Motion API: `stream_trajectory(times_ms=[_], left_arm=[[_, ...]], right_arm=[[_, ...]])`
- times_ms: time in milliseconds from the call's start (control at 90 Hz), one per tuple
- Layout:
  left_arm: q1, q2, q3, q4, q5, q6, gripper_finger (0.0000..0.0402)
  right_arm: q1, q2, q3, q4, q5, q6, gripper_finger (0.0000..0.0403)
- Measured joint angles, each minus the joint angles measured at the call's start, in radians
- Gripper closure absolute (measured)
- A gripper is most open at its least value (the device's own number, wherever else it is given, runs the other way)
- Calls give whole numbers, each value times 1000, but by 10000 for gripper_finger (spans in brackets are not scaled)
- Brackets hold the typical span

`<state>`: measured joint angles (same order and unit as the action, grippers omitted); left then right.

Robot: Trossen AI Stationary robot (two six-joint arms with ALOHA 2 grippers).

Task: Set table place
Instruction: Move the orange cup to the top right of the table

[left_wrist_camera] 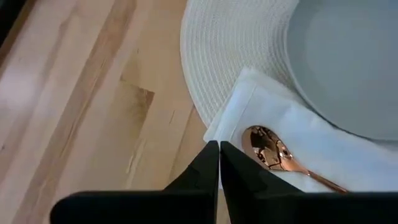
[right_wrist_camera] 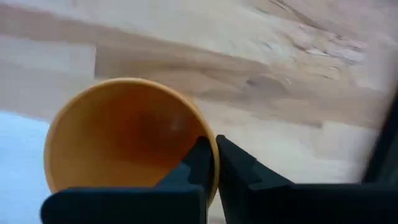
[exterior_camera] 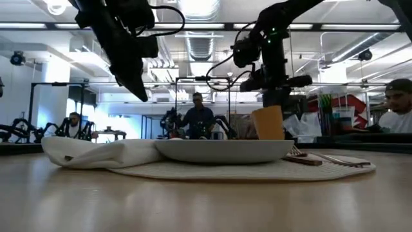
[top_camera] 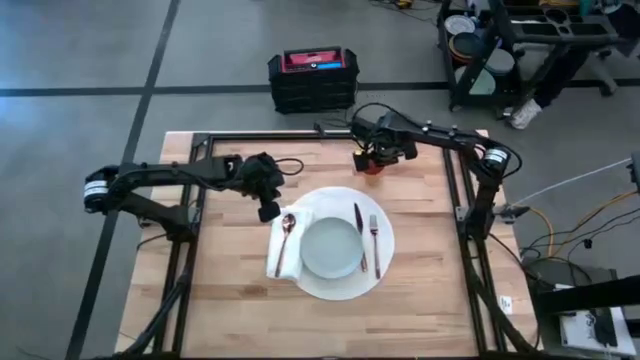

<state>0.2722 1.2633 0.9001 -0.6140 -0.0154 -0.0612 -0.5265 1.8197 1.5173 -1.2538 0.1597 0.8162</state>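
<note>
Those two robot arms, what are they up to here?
They are laying a place setting. The right tool grips the rim of an orange cup just beyond the round white mat. The left tool, shut and empty, hangs over the napkin with its spoon. Plate, knife and fork are on the mat.

Robotics lab: other arm rigs (exterior_camera: 19,129), seated people (exterior_camera: 197,119).

Left pincer (left_wrist_camera: 219,163) closed, empty; right pincer (right_wrist_camera: 214,163) clamped.

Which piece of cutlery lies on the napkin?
The copper spoon, left of the plate; the knife and fork lie on the mat, right of the plate.
</note>
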Motion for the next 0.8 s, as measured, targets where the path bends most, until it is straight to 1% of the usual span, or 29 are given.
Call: stream_trajectory(times_ms=[156,256,344,433,556,733,800], left_arm=[[0,0,0,-1,0,0,402],[0,0,0,-1,0,15,402],[0,0,0,-4,0,19,402],[0,-1,0,-17,0,20,402],[0,-2,0,-32,0,16,402],[1,-2,0,-31,0,16,402],[1,-2,0,-31,0,15,402]], right_arm=[[20,-37,-8,-78,27,-17,402],[32,-72,-30,-70,22,-14,402],[58,-95,-68,-76,17,26,403],[93,-139,-129,-69,16,77,403],[122,-232,-235,-36,15,168,403],[130,-417,-420,77,-4,306,403],[127,-479,-490,150,-27,352,403]])
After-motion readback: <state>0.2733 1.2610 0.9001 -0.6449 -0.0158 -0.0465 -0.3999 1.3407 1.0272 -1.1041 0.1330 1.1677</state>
